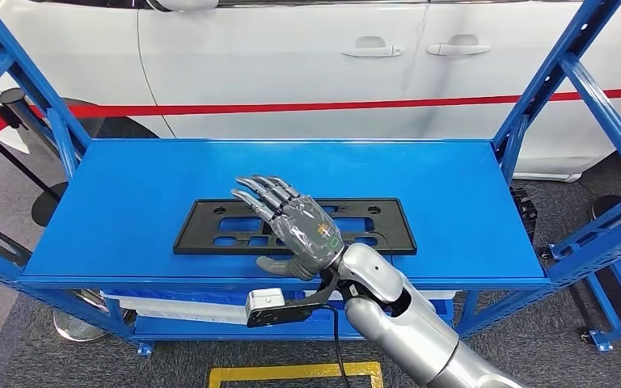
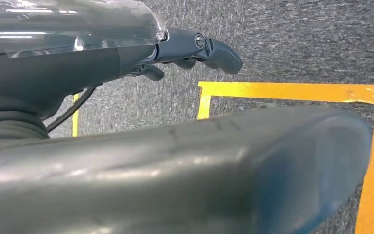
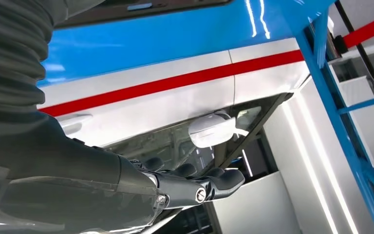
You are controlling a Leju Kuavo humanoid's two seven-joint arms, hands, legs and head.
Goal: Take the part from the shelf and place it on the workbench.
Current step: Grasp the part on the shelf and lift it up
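The blue shelf (image 1: 129, 202) was seen spread wide ahead of and beneath the right hand (image 1: 295, 230), its flat top carrying a single thing. Behind it, well beyond the hand's reach, a white car (image 1: 291, 65) behind a red barrier belt was visible, and yellow floor tape (image 2: 292, 90) was picked out on the grey carpet below the left hand (image 2: 195, 48).

The part (image 1: 210, 229), a flat black rectangular frame with cut-outs, was laid on the shelf directly under the right hand. Its long axis was set crosswise to the hand's reach, running from the thumb side out past the other side, so that the fingers pointed across its short width toward the far edge. About as much of the frame was left showing to either side of the hand.

The right hand was held over the middle of the part, palm down, its fingers stretched forward and apart, with nothing closed in them. Whether the palm was already touching the frame or was only held just above it could not be told from the head view; the thumb appeared to be lying at the near edge.

The left hand was hung low by the floor, well apart from the shelf, fingers loosely curled and holding nothing. The right hand was judged plainly the nearer, and a grasp across the near long edge was what the next move seemed to call for.
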